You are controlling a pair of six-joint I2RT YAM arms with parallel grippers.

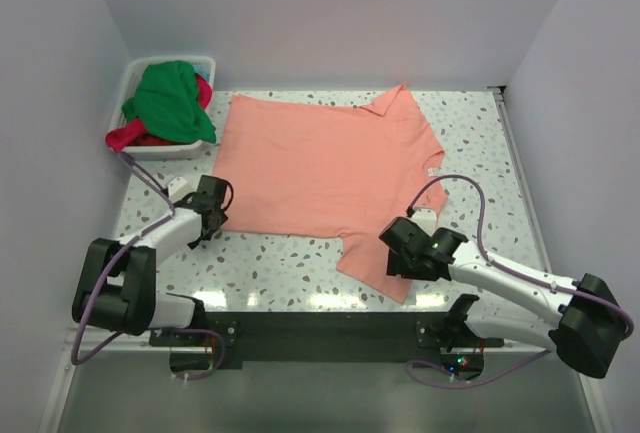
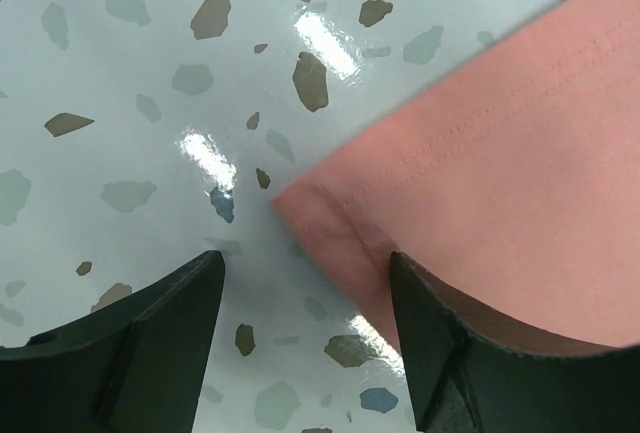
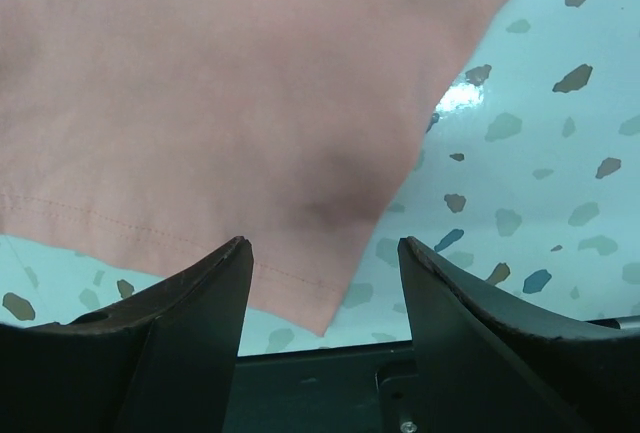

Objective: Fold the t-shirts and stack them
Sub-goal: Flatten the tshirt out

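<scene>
Salmon-pink t-shirt [image 1: 320,168] flat, lengthwise left-right, neck rightward

High rear view looking down, wrist views close, downward, all sharing salmon-pink t-shirt [image 1: 320,163], seemingly corners

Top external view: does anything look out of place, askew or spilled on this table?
Nothing looks damaged. The salmon-pink t-shirt lies flat but slightly skewed to the edges of the table. The green t-shirt and red-magenta t-shirt are bunched in the white tub, with red cloth hanging over its near-left rim.
</scene>
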